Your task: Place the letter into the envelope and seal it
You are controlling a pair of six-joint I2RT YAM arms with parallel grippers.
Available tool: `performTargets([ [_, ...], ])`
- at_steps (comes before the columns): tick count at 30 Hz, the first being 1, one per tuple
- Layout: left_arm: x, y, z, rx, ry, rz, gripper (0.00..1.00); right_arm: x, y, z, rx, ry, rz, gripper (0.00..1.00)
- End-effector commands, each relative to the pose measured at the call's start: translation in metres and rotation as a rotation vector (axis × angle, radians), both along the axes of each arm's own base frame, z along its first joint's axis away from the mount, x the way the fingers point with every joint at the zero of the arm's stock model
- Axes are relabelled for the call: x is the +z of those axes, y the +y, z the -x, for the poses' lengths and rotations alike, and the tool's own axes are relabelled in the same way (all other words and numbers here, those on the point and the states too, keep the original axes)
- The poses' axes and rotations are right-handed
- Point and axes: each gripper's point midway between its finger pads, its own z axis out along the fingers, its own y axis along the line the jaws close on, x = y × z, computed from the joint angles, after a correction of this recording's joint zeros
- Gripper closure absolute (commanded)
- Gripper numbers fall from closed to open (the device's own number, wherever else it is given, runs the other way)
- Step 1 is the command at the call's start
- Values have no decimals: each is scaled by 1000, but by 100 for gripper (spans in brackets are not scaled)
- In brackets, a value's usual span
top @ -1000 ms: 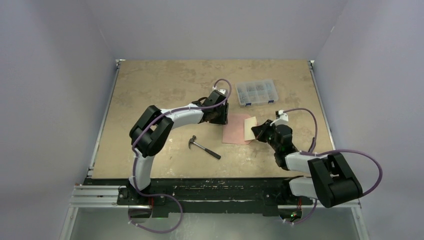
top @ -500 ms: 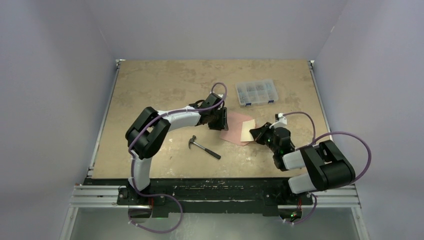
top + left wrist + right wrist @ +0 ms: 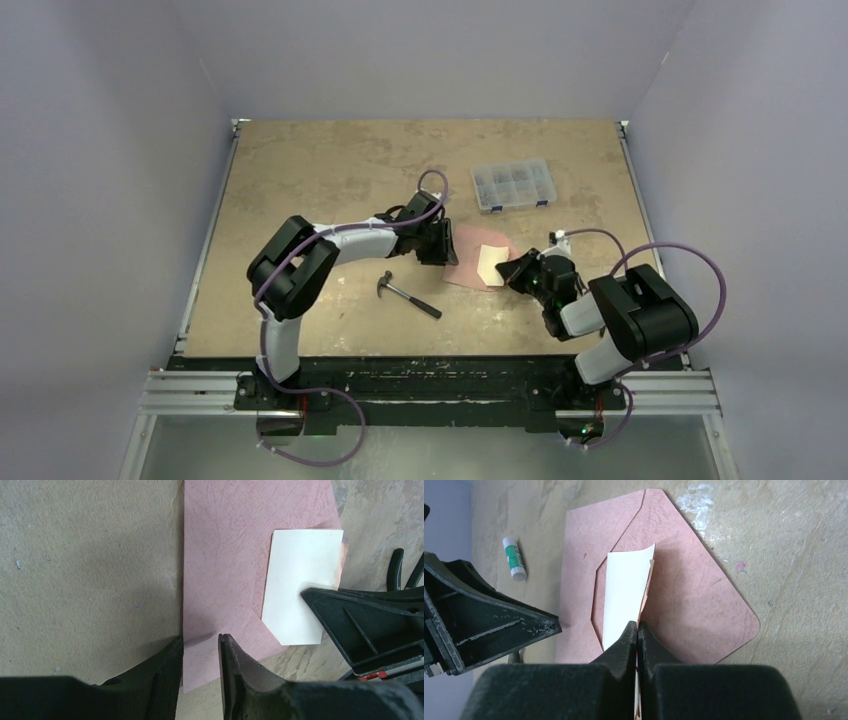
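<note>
L arm stretched far and to the right, left gripper (image 3: pixel 437 243) tipped down, jaws a narrow gap apart. R arm folded near its base, right gripper (image 3: pixel 520 270) aimed left, pinched tight on letter (image 3: pixel 624 595).

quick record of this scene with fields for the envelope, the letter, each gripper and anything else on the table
envelope: flat on the table, flap open
letter: pale side up, over the envelope
right gripper: shut on the letter's edge
left gripper: jaws slightly apart at the envelope's edge
other items: hammer, compartment box, glue stick
</note>
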Motion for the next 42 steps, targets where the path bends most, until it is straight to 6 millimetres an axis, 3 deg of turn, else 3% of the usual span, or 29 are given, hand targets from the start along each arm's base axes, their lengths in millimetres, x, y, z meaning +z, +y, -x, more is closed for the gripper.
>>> performTargets([
  [1, -21, 12, 26, 8, 96, -37, 68, 4, 6, -7, -53, 30, -71, 100],
  [6, -20, 10, 27, 27, 101, -13, 72, -9, 5, -1, -119, 126, -109, 100],
  [21, -13, 4, 23, 54, 85, 37, 73, -21, 16, -1, -161, 242, -174, 100],
  [28, -8, -3, 21, 56, 71, 82, 73, -25, 34, 5, -103, 291, -228, 100],
  [37, -12, -4, 17, 34, 46, 61, 73, -18, 45, 5, 0, 246, -164, 100],
  [42, -14, 3, 14, 42, 26, 24, 73, -25, 41, 7, 5, 283, -102, 100],
])
